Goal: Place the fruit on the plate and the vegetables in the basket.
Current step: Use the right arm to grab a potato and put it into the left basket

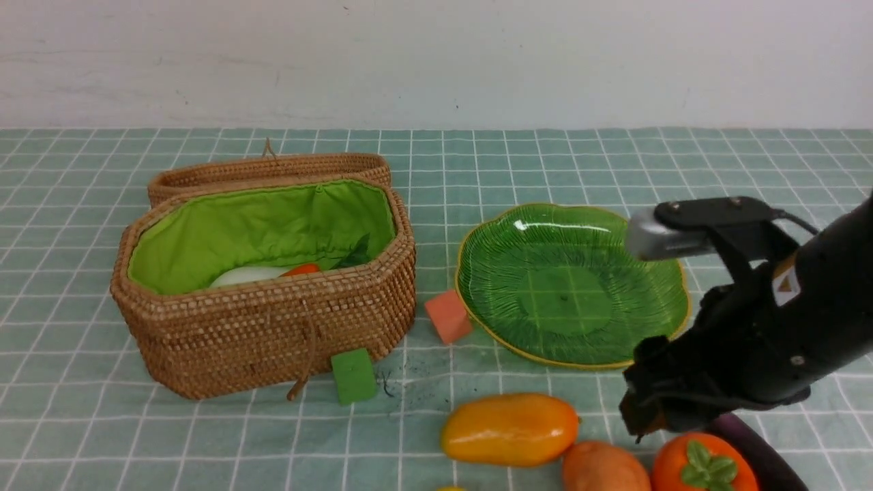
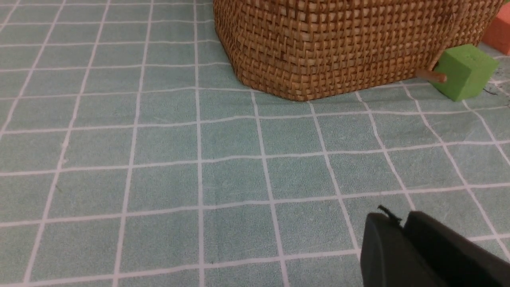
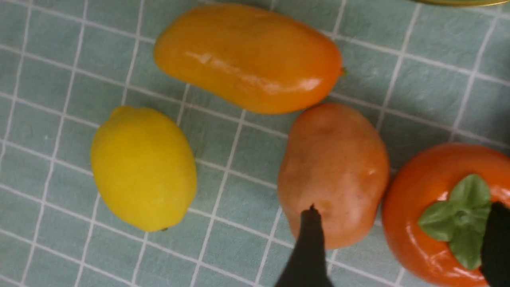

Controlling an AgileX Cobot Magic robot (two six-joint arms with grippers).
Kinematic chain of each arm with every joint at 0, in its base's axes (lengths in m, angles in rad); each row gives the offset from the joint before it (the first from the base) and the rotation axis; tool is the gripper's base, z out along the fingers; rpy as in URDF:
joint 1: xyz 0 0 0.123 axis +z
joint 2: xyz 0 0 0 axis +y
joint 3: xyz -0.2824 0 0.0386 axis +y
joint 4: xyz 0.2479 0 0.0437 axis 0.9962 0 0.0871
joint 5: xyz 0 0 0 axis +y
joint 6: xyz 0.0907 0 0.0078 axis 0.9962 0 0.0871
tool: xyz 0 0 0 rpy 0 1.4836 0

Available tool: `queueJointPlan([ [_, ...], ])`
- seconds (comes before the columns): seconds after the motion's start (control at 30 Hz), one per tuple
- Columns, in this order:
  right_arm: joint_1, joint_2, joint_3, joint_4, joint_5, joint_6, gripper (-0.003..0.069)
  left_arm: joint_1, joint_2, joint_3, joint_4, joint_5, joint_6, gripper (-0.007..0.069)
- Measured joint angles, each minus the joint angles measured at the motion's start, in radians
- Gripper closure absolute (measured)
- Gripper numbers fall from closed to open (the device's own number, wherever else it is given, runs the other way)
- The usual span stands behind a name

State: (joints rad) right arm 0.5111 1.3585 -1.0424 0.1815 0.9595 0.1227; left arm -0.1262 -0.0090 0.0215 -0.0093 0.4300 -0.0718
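The green glass plate lies empty right of the open wicker basket. Inside the basket lie a white radish and an orange-red piece with green leaves. Near the front edge sit the mango, a potato, a persimmon and a dark eggplant. My right gripper hangs open above them, one finger over the potato, the other over the persimmon. The lemon lies beside the mango. My left gripper is shut and empty, over cloth near the basket.
A small orange cube rests between basket and plate. A green cube sits against the basket's front by its cord loop. The basket's lid is folded back behind it. A checked green cloth covers the table.
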Motion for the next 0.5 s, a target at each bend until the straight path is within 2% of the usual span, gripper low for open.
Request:
queueJointPlan([
  [0.1,0.025,0.032,0.010,0.012,-0.020,0.003,-0.0010,0.000,0.000,0.000,0.000,0.000,0.000,0.0553],
  [0.17,0.032,0.061,0.028,0.016,-0.046,0.004,-0.0020,0.000,0.000,0.000,0.000,0.000,0.000,0.0551],
  [0.5,0.036,0.243,0.063,0.015,-0.169,-0.046,0.0041,0.000,0.000,0.000,0.000,0.000,0.000,0.0543],
])
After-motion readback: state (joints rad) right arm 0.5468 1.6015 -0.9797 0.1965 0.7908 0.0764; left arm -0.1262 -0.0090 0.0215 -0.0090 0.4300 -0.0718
